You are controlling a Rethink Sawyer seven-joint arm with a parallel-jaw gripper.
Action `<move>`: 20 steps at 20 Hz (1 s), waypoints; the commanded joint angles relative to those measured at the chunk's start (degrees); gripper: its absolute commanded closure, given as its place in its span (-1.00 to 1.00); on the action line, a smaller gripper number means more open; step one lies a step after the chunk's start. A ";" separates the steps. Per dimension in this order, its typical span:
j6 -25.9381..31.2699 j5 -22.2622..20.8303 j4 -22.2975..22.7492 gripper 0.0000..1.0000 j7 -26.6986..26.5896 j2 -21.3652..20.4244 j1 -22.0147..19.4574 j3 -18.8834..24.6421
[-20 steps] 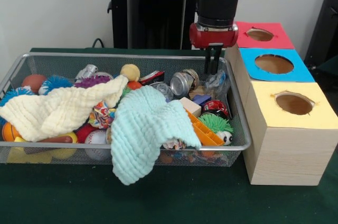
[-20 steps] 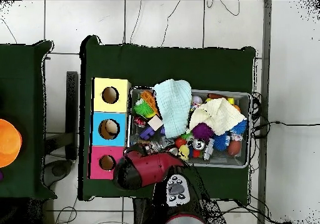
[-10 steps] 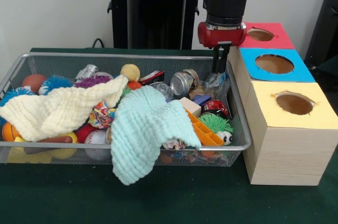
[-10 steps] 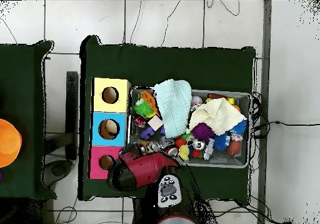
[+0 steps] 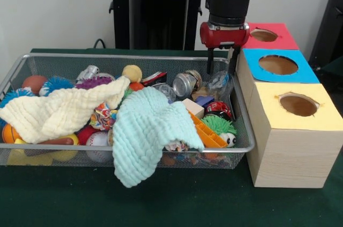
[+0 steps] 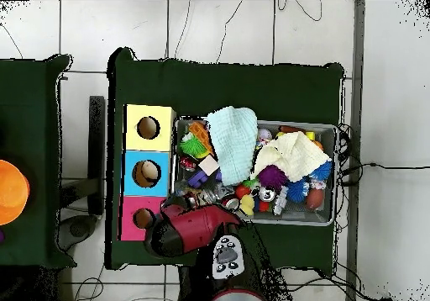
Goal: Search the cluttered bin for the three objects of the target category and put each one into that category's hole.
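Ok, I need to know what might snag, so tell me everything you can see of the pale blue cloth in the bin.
The pale blue cloth looks like soft, waffle-textured fabric, crumpled rather than folded. It lies over toys near the middle of the wire bin, and one corner drapes over the bin's front rim and hangs down outside. Its right edge rests on an orange plastic piece, its upper left sits beside the cream cloth. In the overhead view it covers only part of the bin's depth.

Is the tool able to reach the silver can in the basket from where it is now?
Probably yes. The tool hangs open just above the basket's far corner, and the silver can lies uncovered on top of the pile, close beside it; neither cloth covers it.
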 commanded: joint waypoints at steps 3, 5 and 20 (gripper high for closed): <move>-3.40 -0.32 0.44 -1.00 8.14 2.36 -0.83 1.61; -3.56 -0.49 0.22 -1.00 8.00 2.48 -0.88 1.51; -14.18 -1.59 -5.32 -1.00 7.55 7.38 1.75 -6.25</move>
